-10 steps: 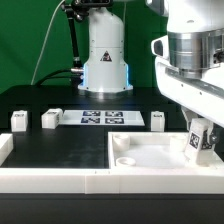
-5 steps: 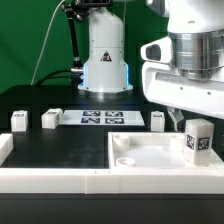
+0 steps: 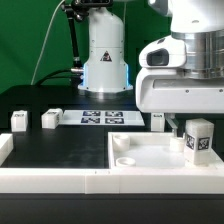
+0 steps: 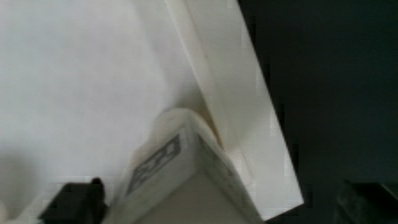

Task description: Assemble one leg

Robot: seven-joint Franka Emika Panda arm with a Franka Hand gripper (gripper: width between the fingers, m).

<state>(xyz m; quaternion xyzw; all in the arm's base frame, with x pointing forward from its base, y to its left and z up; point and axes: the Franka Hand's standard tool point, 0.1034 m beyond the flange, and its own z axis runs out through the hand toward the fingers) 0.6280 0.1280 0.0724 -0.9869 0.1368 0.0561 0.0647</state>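
Note:
One leg (image 3: 199, 138), a small white block with a marker tag facing front, stands upright in the corner of the large white panel (image 3: 150, 156) at the exterior view's right. My gripper (image 3: 188, 118) hangs just above it, open and empty. In the wrist view the two dark fingertips (image 4: 75, 200) stand wide apart on either side of the leg's top (image 4: 178, 165), not touching it; the gripper (image 4: 219, 205) holds nothing. Three more legs (image 3: 18, 121) (image 3: 50, 119) (image 3: 158, 120) lie in a row on the black table.
The marker board (image 3: 100, 118) lies flat between the loose legs. A white robot base (image 3: 105, 60) stands behind it. A white raised border (image 3: 50, 178) runs along the table's front edge and its left side.
My gripper has let go of the leg. The leg stays upright on the panel's corner.

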